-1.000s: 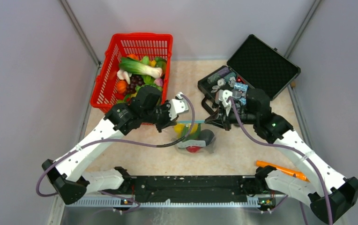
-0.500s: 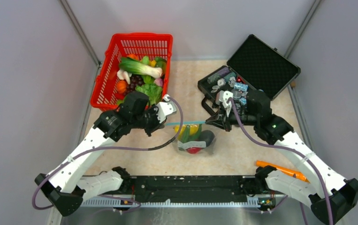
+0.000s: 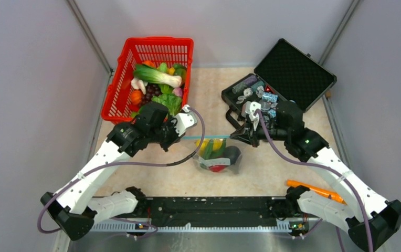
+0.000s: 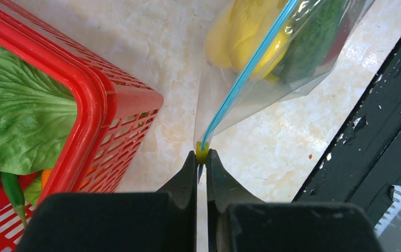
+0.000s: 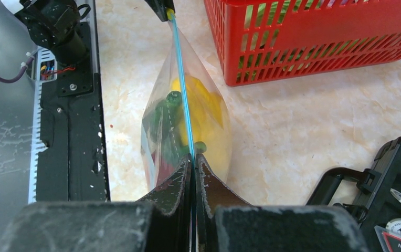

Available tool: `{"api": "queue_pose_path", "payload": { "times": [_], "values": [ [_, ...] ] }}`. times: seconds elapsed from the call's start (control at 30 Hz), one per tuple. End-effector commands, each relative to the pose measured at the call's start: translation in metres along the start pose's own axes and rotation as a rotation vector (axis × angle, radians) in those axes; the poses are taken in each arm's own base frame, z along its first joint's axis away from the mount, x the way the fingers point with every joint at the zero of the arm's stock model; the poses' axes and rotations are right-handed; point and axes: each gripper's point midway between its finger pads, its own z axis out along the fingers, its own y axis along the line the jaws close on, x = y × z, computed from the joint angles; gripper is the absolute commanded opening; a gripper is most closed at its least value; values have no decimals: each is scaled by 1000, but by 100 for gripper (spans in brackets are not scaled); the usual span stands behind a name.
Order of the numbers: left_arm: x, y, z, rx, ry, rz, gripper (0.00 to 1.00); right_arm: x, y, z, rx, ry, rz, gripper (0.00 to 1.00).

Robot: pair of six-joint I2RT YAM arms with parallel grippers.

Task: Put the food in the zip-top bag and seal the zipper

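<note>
The zip-top bag (image 3: 218, 156) hangs between my two grippers over the tabletop, holding the food: yellow pieces (image 4: 229, 37), a green cucumber (image 4: 314, 44) and a red round one (image 3: 217, 167). Its light-blue zipper (image 3: 207, 137) is stretched straight and taut. My left gripper (image 4: 202, 156) is shut on the small yellow slider (image 4: 202, 152) at the zipper's left end. At the other end of the zipper (image 5: 181, 89), my right gripper (image 5: 194, 160) is shut on the strip. In the top view the left gripper (image 3: 180, 138) and right gripper (image 3: 234, 138) face each other.
The red mesh basket (image 3: 151, 43) with more toy produce stands just behind the left gripper, its corner (image 4: 135, 110) close to the fingers. An open black case (image 3: 293, 65) of trinkets sits behind the right arm. An orange tool (image 3: 314, 190) lies near the right base.
The left gripper has moved left along the zipper, away from the right gripper, and the strip now runs longer between them. In the last half second the left gripper moved only a little.
</note>
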Motion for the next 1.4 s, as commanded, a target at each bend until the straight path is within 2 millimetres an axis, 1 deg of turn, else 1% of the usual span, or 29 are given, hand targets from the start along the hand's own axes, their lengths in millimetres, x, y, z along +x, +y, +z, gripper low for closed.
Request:
{"api": "queue_pose_path", "payload": {
  "times": [0.0,0.03,0.2,0.27,0.33,0.47,0.53,0.57,0.6,0.63,0.67,0.7,0.73,0.8,0.83,0.9,0.93,1.07,1.13,1.2,1.23,1.3,1.37],
  "values": [
    [27,23,-17,-140,161,-60,0,-10,-7,-5,44,-30,-30,0],
    [27,22,-20,-138,174,-69,0,-10,-7,-5,47,-28,-29,0],
    [26,34,-31,-209,177,-59,0,-8,-8,-4,49,-29,-27,0],
    [23,33,-34,-207,166,-58,3,-8,-9,-4,51,-31,-27,0],
    [21,33,-35,-203,154,-58,6,-8,-9,-4,52,-34,-27,0],
    [25,34,-34,-213,165,-54,8,-7,-10,-3,52,-33,-24,0],
    [16,31,-34,-189,128,-56,17,-7,-9,-2,47,-38,-19,0],
    [8,26,-33,-158,95,-55,19,-8,-12,-2,62,-42,-13,0],
    [1,23,-33,-136,57,-44,23,-10,-17,-1,90,-51,3,5],
    [-9,21,-32,-121,8,-36,34,-13,-19,-1,103,-63,16,15],
    [-17,19,-32,-111,-40,-29,50,-17,-18,0,96,-82,19,25],
    [-25,17,-31,-97,-84,-22,57,-22,-18,1,89,-112,19,33],
    [-32,16,-31,-90,-120,-16,61,-29,-17,3,81,-147,27,37],
    [-45,23,-36,-128,-181,-23,75,-35,-21,5,100,-184,59,42],
    [-50,27,-39,-155,-206,-30,80,-34,-24,5,117,-185,69,43],
    [-61,34,-46,-203,-272,-38,94,-32,-33,4,167,-174,85,43],
    [-67,37,-49,-224,-309,-46,98,-29,-39,3,205,-166,96,43],
    [-86,41,-57,-256,-433,-68,99,-17,-71,-9,415,-127,146,44],
    [-93,48,-59,-289,-476,-104,99,-15,-84,-16,506,-132,163,45],
    [-96,53,-57,-310,-492,-137,99,-17,-86,-20,532,-152,155,50],
    [-98,55,-57,-318,-503,-152,99,-21,-87,-23,545,-178,178,52],
    [-103,58,-53,-318,-519,-177,99,-26,-91,-31,594,-221,201,61],
    [-108,58,-49,-306,-529,-196,99,-26,-96,-41,661,-244,222,69]
  ]
}}
